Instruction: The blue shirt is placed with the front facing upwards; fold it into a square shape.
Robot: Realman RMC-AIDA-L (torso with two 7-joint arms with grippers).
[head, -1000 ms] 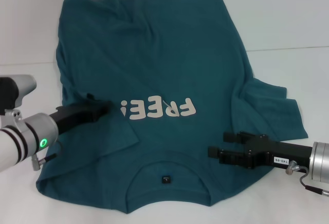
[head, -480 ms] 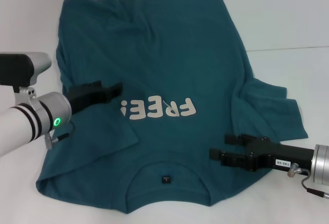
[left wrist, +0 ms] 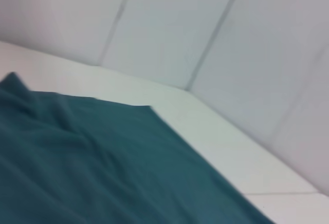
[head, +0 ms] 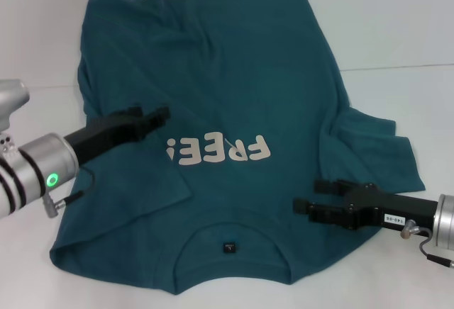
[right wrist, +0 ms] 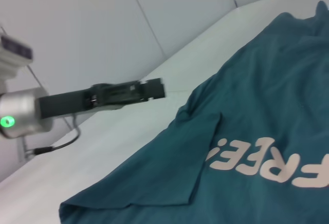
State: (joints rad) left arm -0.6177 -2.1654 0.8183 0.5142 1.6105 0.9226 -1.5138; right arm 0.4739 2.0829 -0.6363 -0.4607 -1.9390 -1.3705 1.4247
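Black fingers of the left gripper [head: 162, 115] partly open, holding nothing, above the big teal-blue cotton shirt [head: 227, 75] lying flat on the white table [head: 397, 32]. Right gripper [head: 303, 207] parted, low over the shirt. Left sleeve folded in. Next, probably: grab the right sleeve.

A white worktop [head: 397, 32] runs to pale panelled walls [left wrist: 216, 23] meeting beyond its far corner.

Blue shirt [head: 234, 75] dark teal; pale pinkish-white "FREE!" lettering [head: 218, 150].
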